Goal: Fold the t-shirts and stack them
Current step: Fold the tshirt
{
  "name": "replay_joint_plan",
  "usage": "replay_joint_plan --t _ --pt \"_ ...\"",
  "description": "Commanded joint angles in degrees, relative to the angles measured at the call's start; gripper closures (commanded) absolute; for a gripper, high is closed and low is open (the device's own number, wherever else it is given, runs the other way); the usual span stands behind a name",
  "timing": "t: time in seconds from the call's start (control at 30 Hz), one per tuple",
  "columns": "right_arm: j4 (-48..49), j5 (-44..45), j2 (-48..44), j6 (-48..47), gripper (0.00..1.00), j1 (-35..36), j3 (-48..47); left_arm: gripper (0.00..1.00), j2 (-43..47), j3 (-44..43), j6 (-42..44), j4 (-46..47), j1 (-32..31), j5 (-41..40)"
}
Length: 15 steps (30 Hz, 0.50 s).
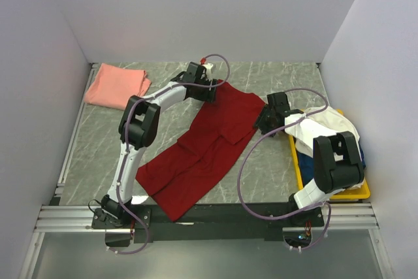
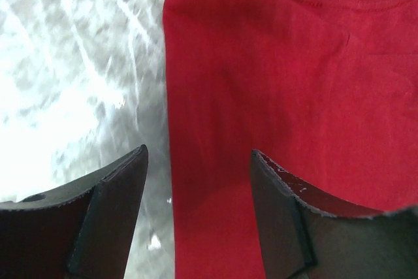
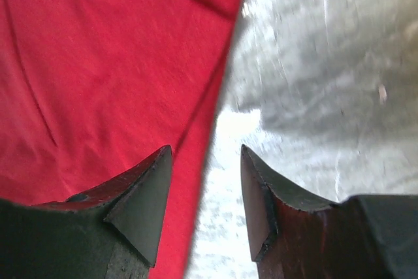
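The deep red t-shirt (image 1: 215,142) lies flat and slanted across the middle of the table, with one flap folded over its upper part. My left gripper (image 1: 208,91) hangs open over its far edge; in the left wrist view the cloth's edge (image 2: 274,96) runs between the open jaws (image 2: 199,155), nothing pinched. My right gripper (image 1: 264,120) stands open at the shirt's right edge, and the red cloth (image 3: 98,63) passes under its left finger (image 3: 206,151). A salmon pink t-shirt (image 1: 117,86) sits folded at the far left. A cream white t-shirt (image 1: 320,125) lies crumpled at the right.
The white shirt rests on a yellow tray (image 1: 353,194) at the right edge, with dark blue cloth (image 1: 305,161) beneath it. White walls close in the grey marbled table (image 1: 91,155) on three sides. A metal rail (image 1: 215,217) runs along the near edge.
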<state>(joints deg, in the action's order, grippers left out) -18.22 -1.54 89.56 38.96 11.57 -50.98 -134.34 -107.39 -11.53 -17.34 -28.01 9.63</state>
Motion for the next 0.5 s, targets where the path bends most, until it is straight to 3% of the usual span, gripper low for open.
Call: replay_joint_plan --t 0.0,0.23,0.33,0.47 --pt "4.51 0.93 3.16 1.73 0.47 -1.37 -1.75 0.31 -2.32 -6.15 2.74 -1.02 -0.29 4.79" --pt "2.93 -0.39 10.98 1.82 0.51 -3.57 -7.54 0.41 -7.68 -10.81 2.74 -2.17 -0.2 4.43" --pt "1.87 -2.15 14.75 1.47 0.55 -3.93 -11.15 0.58 -9.09 -13.1 2.3 -2.78 -0.12 3.91" --pt "-1.37 -3.55 19.67 0.07 0.6 -3.84 -20.0 0.87 -9.45 -14.15 0.03 -1.47 0.41 -0.38"
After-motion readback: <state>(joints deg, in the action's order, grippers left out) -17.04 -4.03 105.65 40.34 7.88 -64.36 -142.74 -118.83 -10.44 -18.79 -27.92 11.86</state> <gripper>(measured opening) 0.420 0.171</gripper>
